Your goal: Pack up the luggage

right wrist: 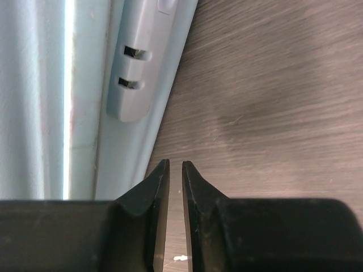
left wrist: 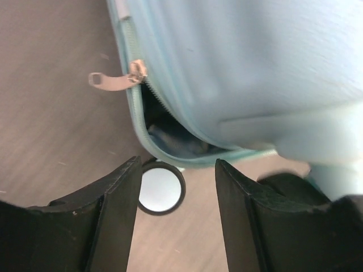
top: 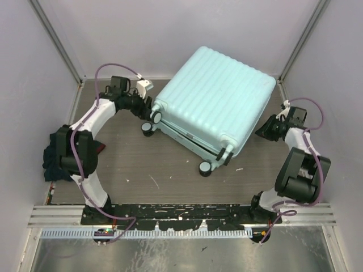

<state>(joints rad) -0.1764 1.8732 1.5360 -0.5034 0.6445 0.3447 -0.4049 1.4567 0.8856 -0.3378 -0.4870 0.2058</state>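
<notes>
While the luggage point(top: 212, 102) lies part-unzipped, the left gripper point(left wrist: 177, 164), jaws apart, is nearer: zipper pull point(left wrist: 110, 80) just ahead, leftward, open seam running away. Right gripper point(right wrist: 174, 165), jaws almost together and empty, has the luggage on its left.

Dark wood-grain table point(top: 130, 170). The part-unzipped luggage point(top: 218, 93) rests on it, far centre-right. A dark cloth heap point(top: 52, 164) lies at its left edge.

Pale lilac walls point(top: 170, 34) stand around me; my dark wood-grain table point(top: 147, 170) meets a near metal rail point(top: 57, 212).
</notes>
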